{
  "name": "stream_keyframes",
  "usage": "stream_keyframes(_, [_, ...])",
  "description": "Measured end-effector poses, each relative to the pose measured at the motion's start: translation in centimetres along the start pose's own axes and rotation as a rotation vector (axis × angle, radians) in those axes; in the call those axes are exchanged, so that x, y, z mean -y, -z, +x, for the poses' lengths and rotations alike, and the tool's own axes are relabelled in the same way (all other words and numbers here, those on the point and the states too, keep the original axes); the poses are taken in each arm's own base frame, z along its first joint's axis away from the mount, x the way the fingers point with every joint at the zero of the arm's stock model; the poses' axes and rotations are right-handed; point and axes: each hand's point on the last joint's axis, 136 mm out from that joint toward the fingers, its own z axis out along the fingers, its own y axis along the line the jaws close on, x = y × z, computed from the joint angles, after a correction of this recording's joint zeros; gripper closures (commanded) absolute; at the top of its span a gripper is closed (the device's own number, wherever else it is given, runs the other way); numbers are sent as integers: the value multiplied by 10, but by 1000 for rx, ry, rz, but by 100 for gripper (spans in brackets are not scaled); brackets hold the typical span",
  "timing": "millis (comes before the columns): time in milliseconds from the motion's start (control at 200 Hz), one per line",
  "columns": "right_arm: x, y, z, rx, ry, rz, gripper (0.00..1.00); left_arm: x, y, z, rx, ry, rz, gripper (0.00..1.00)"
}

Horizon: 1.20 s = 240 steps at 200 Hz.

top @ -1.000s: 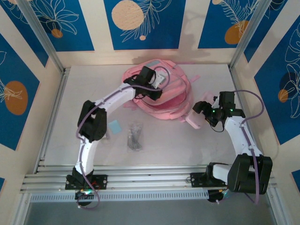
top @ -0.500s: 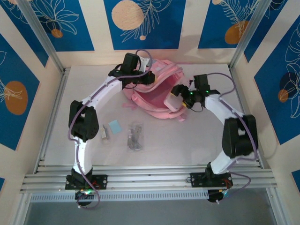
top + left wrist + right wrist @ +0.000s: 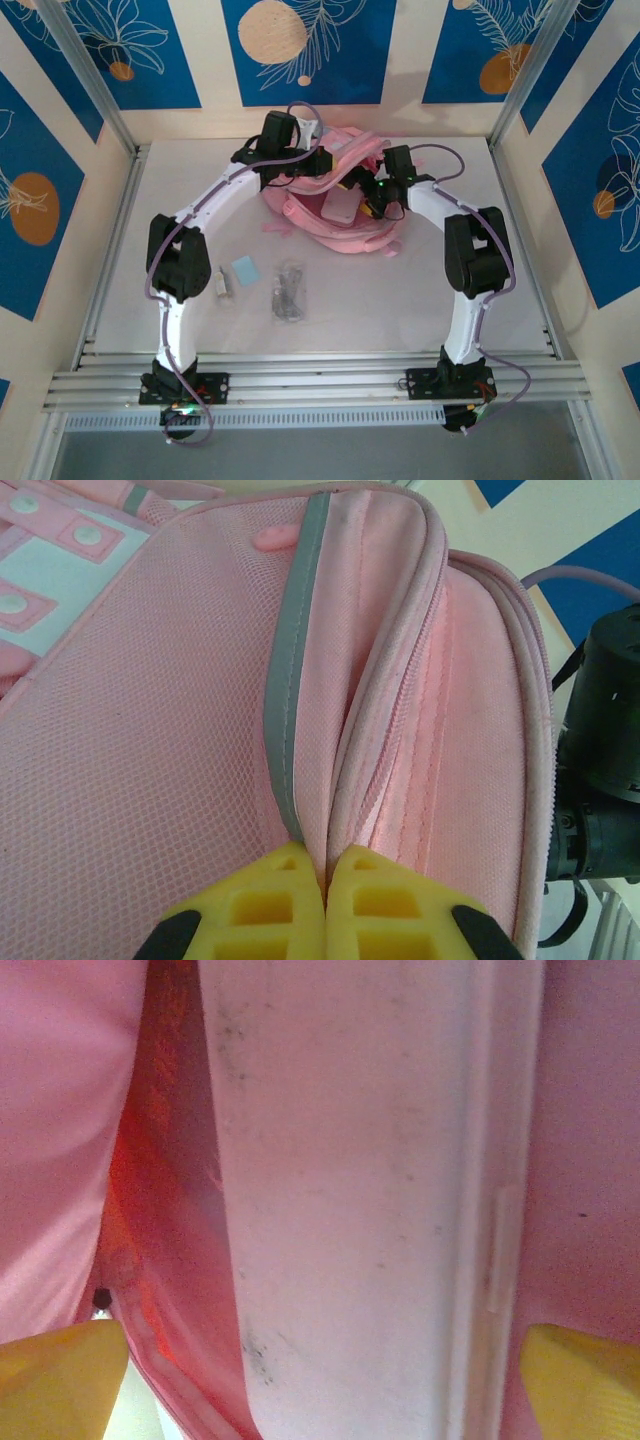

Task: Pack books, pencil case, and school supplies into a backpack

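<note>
The pink backpack lies at the back middle of the table with its mouth held apart. My left gripper is shut on the fabric edge beside the grey-blue trim, its yellow fingertips pressed together. The pale-pink pencil case lies in the opening, against the red-pink lining. My right gripper is at the opening, open, with its fingers wide on either side of the pencil case and a gap at its left finger. The books are out of view.
On the table left of centre lie a clear packet of dark items, a light-blue square and a tiny white oblong piece. Aluminium frame posts and patterned walls ring the table.
My right arm has swung left from the table's right side, carrying the pencil case into the backpack's opening. My left gripper pulled the flap toward the back, then held still.
</note>
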Motion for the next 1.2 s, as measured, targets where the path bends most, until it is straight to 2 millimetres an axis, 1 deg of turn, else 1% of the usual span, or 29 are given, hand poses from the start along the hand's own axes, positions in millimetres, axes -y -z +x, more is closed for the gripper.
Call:
stream_keyframes(35, [4, 0, 2, -3, 3, 3, 4, 0, 0, 0, 0, 3, 2, 100])
stream_keyframes(85, [9, -1, 6, -7, 4, 9, 14, 0, 0, 0, 0, 7, 6, 100])
stream_keyframes(135, [15, -2, 8, -9, 9, 9, 28, 1, 0, 0, -1, 10, 9, 100])
stream_keyframes(165, [17, -3, 10, -12, 9, 6, 38, 1, 0, 0, -2, 11, 9, 100])
stream_keyframes(180, [18, -4, 10, -10, 1, 6, 45, 1, 0, 0, -3, 11, 10, 100])
stream_keyframes(215, [19, -5, 11, -9, 4, -3, 56, 1, 0, 1, -5, 12, 15, 100])
stream_keyframes(265, [17, -8, 11, -10, 9, -23, 67, 2, 0, 2, -9, 14, 18, 100])
stream_keyframes(300, [12, -11, 9, -8, 13, -49, 70, 2, -1, 3, -11, 15, 21, 100])
stream_keyframes(380, [0, -23, 3, 0, 18, -115, 72, 4, -1, 4, -15, 14, 30, 100])
stream_keyframes(500, [-22, -52, -9, 7, 26, -195, 75, 10, -3, 7, -24, 10, 46, 100])
stream_keyframes(610, [-43, -75, -21, 12, 23, -252, 75, 12, -3, 6, -22, 8, 51, 100])
stream_keyframes(660, [-50, -81, -25, 16, 17, -277, 72, 12, -3, 5, -19, 6, 52, 100])
stream_keyframes(735, [-52, -83, -25, 12, 2, -297, 65, 12, -3, 5, -19, 6, 53, 100])
stream_keyframes(825, [-51, -77, -21, 20, 13, -309, 54, 12, -3, 5, -18, 5, 53, 100])
stream_keyframes(895, [-47, -63, -8, 15, 24, -293, 47, 12, -3, 5, -16, 8, 53, 100])
stream_keyframes(995, [-40, -30, 14, 4, 43, -235, 37, 9, -3, 3, -6, 17, 54, 100])
stream_keyframes(1115, [-44, 17, 41, 23, 110, -178, 23, 7, -3, 0, 5, 29, 54, 100])
stream_keyframes(1200, [-46, 41, 68, 15, 171, -134, 16, 6, -2, -3, 17, 30, 57, 100])
